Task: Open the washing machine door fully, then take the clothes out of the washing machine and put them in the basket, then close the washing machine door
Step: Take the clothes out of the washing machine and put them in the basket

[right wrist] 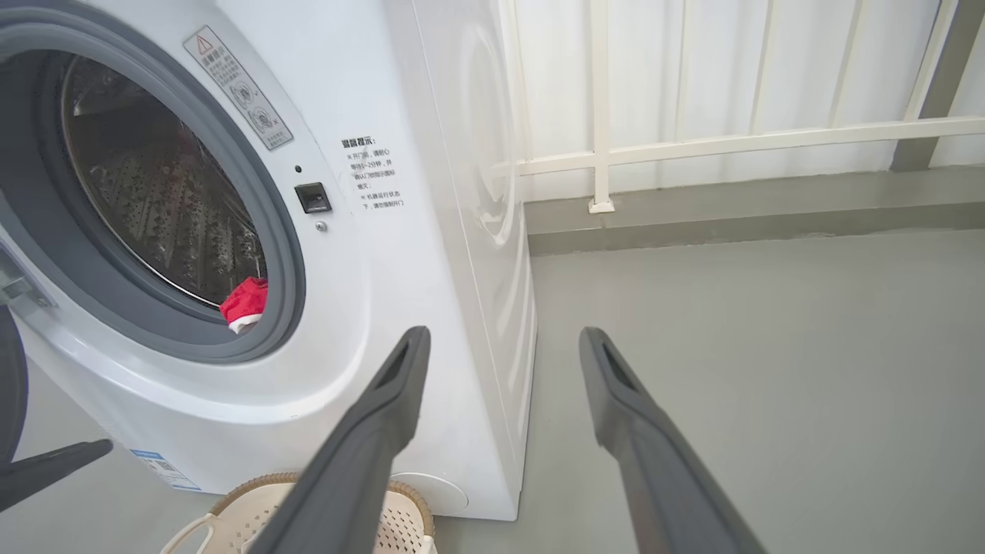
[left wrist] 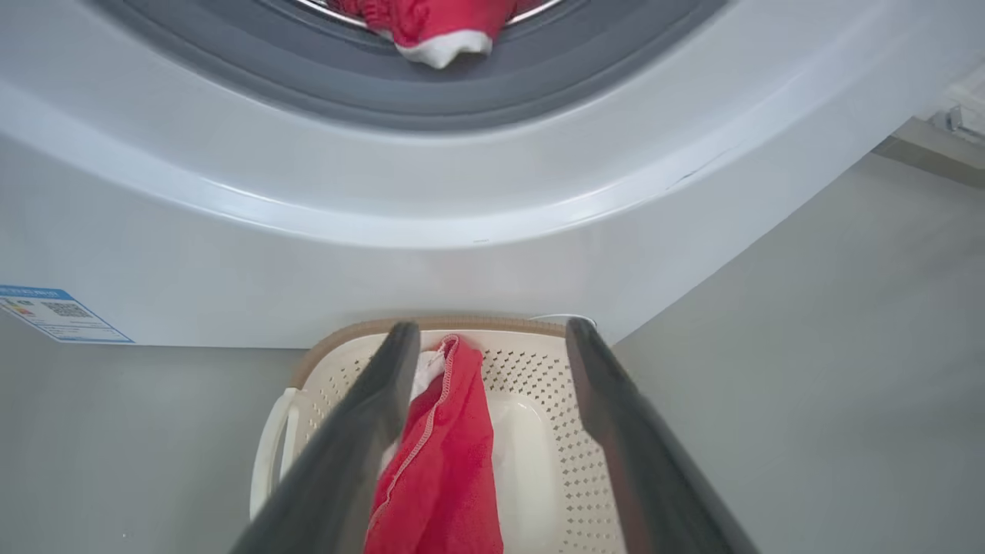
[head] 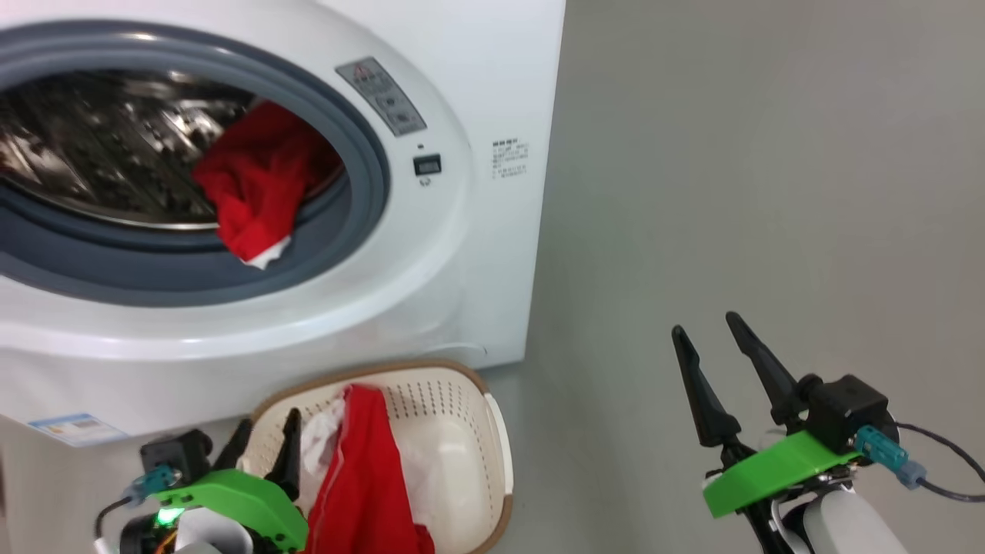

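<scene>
**Left gripper open over basket; one garment in, one on the drum lip**

Left gripper (head: 271, 419) is hovering above the basket (head: 446, 400), jaws standing wide apart, clamping nothing. Its fingers (left wrist: 385, 385) are pointing at the front panel of the washing machine (head: 477, 254). Basket is sitting on the floor (head: 769, 192) just in front of the machine's base, below the drum mouth.

Red garment (head: 369, 477) is lying in the basket as a long strip. Its long axis is running from the basket wall nearest the machine back toward the robot, roughly parallel with the left fingers. In the left wrist view it is showing between the two fingers, close against one; can't tell if it's touching. White fabric is showing beside it.

Second red garment (head: 254, 185) is hanging at the lower right of the drum (head: 100, 146) opening and draping out over the grey rubber ring (head: 369, 185). Its long axis is running up-down, white tip pointing down. The mouth is standing uncovered.

Right gripper (head: 704, 323) is sitting well off to the right over the floor, jaws parted, holding nothing, fingers pointing toward the machine's right front corner.
</scene>
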Controlling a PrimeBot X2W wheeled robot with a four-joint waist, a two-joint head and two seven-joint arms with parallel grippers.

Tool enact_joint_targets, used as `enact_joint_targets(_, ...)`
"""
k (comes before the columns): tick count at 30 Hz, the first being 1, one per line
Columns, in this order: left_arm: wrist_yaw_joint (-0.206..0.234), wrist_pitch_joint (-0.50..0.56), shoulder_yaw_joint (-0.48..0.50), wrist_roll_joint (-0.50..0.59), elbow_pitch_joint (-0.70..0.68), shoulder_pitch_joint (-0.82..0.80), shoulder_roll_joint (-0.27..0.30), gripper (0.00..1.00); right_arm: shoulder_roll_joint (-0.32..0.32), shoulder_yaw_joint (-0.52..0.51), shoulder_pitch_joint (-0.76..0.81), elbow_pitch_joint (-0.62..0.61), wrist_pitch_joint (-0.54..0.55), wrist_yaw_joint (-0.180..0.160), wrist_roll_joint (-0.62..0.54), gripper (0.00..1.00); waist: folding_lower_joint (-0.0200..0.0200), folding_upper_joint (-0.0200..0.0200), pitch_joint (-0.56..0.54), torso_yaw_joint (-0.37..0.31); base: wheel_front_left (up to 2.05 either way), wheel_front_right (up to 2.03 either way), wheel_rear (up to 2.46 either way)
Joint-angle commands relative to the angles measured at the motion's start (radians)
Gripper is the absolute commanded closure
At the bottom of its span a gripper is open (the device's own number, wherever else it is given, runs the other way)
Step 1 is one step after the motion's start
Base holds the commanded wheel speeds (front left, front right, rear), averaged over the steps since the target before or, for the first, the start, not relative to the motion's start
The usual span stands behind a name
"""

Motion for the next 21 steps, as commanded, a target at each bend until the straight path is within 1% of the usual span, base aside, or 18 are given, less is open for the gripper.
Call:
enact_joint_targets(1,0.001,-0.013,0.053,0.021,-0.08,0.038,0.034,0.0,0.003,0.01,0.011,-0.029,-0.006,0.006,-0.018,0.0,0.0,-0.0001,-0.084,0.027,0.0,0.0,0.0)
enact_joint_targets(5,0.007,-0.013,0.104,0.063,-0.244,0.12,0.041,0.0,0.002,-0.001,0.036,-0.037,-0.006,0.006,-0.031,0.0,0.0,-0.0001,-0.126,0.029,0.0,0.0,0.0)
enact_joint_targets(9,0.023,-0.013,0.16,0.107,-0.399,0.207,0.038,0.0,-0.003,-0.011,0.062,-0.045,-0.006,0.006,-0.039,0.0,0.0,-0.0001,-0.166,0.026,0.0,0.0,0.0)
enact_joint_targets(13,0.023,-0.013,0.196,0.155,-0.545,0.287,0.032,0.0,-0.007,-0.029,0.09,-0.059,-0.006,0.006,-0.043,0.0,0.0,-0.0001,-0.193,0.023,0.0,0.0,0.0)
enact_joint_targets(17,0.022,-0.013,0.238,0.192,-0.656,0.361,0.029,0.0,-0.01,-0.045,0.116,-0.077,-0.006,0.006,-0.046,0.0,0.0,-0.0001,-0.209,0.021,0.0,0.0,0.0)
enact_joint_targets(21,0.045,-0.013,0.261,0.24,-0.744,0.431,0.023,0.0,-0.015,-0.063,0.139,-0.092,-0.006,0.006,-0.052,0.0,0.0,-0.0001,-0.222,0.016,0.0,0.0,0.0)
